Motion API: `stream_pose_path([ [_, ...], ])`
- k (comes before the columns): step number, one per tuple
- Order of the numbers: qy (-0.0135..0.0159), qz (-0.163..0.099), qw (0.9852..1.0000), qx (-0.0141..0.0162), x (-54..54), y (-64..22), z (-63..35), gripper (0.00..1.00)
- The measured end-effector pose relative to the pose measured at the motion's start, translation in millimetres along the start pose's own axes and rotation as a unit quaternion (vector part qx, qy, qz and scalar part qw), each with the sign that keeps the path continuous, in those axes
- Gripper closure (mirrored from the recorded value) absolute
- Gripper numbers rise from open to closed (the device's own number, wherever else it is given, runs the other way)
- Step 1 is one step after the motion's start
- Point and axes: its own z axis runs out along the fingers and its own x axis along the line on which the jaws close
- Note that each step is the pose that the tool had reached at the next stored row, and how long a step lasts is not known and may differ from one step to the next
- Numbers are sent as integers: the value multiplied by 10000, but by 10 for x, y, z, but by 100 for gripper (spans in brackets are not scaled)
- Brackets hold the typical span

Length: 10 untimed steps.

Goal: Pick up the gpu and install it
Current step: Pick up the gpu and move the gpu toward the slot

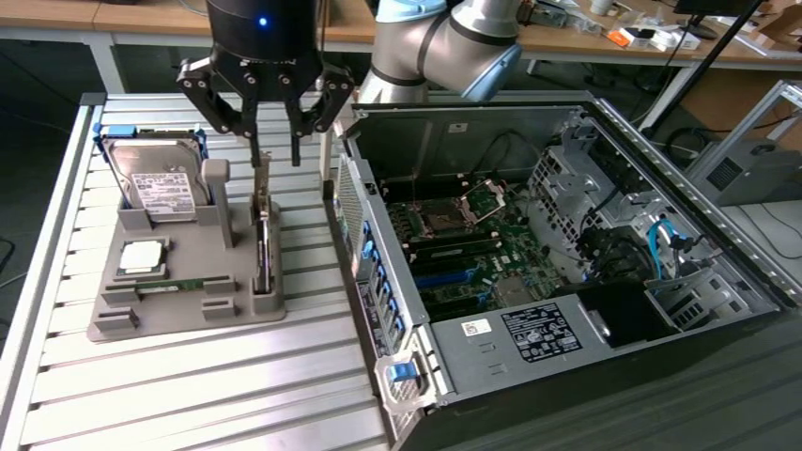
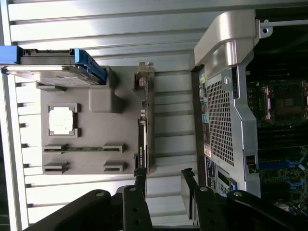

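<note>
Hovering above a grey holder [image 1: 188,303] on a slatted metal table [image 1: 188,399], the gripper [image 1: 276,163] hangs with its two black fingers [image 1: 255,141] spread apart and nothing between them. The gpu [image 1: 265,240] stands on edge in a slot along the holder's side nearest the case [image 1: 501,349], with its silver bracket end just below the fingertips. No contact can be made out in the exterior view.

In the wrist view, the gripper [image 2: 163,179] looks down along the gpu [image 2: 144,120]. The card runs in line with one finger [image 2: 139,185] rather than through the middle of the gap. The other finger stands off toward the case.

Also in the holder are a hard drive [image 1: 157,183] standing upright, a square processor [image 1: 141,256] lying flat and a narrow memory stick [image 1: 176,285]. All are apart from the gripper.

On the exterior view's right, the case lies open with the motherboard [image 1: 464,244] exposed. No card is seated there.

The step in hand looks like the approach for the pick, with the gpu not yet lifted. A clean grasp seems to call for a small sideways shift, so the card's thin edge sits between both fingers. It also needs a straight descent that keeps clear of the holder's posts.
</note>
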Motion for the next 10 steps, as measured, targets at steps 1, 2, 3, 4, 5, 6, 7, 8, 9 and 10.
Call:
stream_pose_path([
  [1, 0, -1, 10000, 0, 8, -1, 5, 58],
  [2, 0, -1, 10000, 0, 19, -2, 13, 58],
  [3, 1, -1, 10000, 0, 23, -4, 27, 58],
  [4, 1, -1, 10000, 1, 28, -5, 46, 58],
  [5, 1, -1, 10000, 0, 31, -6, 57, 58],
  [6, 1, -1, 10000, 1, 34, -7, 70, 58],
  [7, 1, -1, 10000, 0, 37, -7, 83, 58],
  [8, 0, -1, 10000, 0, 40, -8, 93, 58],
  [9, 1, -1, 10000, 0, 43, -9, 102, 58],
  [10, 1, -1, 10000, 0, 45, -9, 110, 58],
])
